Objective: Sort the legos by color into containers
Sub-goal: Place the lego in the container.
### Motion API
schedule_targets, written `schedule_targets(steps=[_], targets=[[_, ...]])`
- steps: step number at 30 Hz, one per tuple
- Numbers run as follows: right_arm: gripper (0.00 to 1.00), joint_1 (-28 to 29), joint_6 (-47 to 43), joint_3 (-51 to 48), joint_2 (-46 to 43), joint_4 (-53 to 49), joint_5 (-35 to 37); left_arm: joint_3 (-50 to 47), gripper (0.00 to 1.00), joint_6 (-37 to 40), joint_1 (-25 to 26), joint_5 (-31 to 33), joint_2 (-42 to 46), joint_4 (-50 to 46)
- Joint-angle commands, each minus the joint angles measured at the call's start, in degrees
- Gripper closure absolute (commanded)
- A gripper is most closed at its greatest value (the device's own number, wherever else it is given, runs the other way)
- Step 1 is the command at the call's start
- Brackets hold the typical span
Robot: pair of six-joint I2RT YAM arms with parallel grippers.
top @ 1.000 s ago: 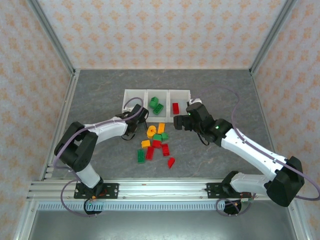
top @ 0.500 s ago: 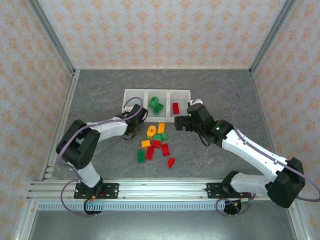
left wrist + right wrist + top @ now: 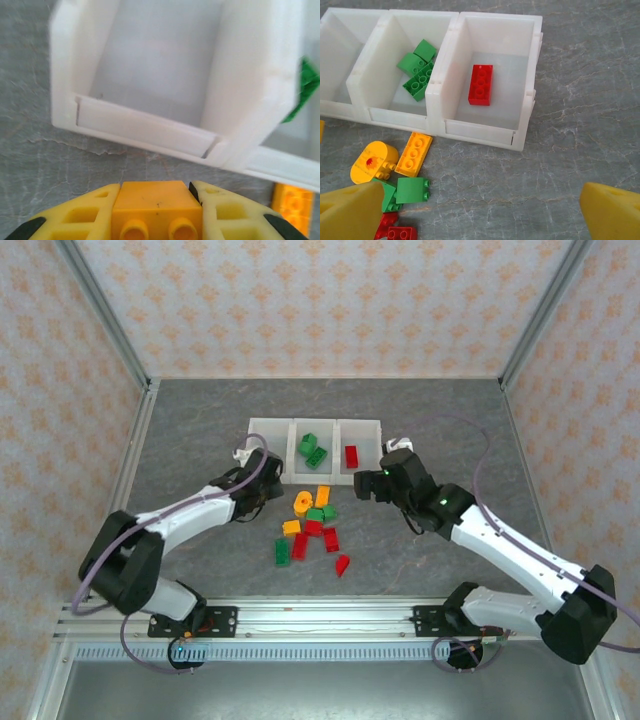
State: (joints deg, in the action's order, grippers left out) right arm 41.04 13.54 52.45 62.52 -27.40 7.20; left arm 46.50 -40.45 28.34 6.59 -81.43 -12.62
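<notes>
Though unclear from above, the left gripper clamps an orange brick

Held orange brick and left hand alike cropped at the left wrist view's bottom edge.

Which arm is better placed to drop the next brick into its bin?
Left. The left pincer grips an orange brick right in front of the empty left bin. The right pincer is open, holding nothing, facing the right bin, which holds a red brick.
</notes>
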Motion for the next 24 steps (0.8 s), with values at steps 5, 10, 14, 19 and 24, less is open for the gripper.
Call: schedule_targets(steps=[5,10,14,19,24], targets=[[0.0,-0.32,0.63,-1.62,-4.03,1.85,5.28,9.48,0.75,5.08,-1.42,6.12,2.5,-11.46],[0.0,-0.34,0.05,-1.56,-3.95,1.58,6.07,18.12,0.74,9.81,-4.04,6.03,-4.52,-14.61],[0.0,-0.34,-0.12,-2.04,-4.42,1.13,6.61,23.76,0.74,11.9,-5.12,4.91,-10.53,-14.03],[0.0,-0.34,-0.15,-3.08,-6.17,1.12,6.72,30.05,0.72,13.28,-6.52,4.51,-18.19,-13.85],[0.0,-0.34,-0.36,-3.93,-7.75,1.4,6.65,33.73,0.68,13.82,-6.84,4.17,-23.87,-12.29]])
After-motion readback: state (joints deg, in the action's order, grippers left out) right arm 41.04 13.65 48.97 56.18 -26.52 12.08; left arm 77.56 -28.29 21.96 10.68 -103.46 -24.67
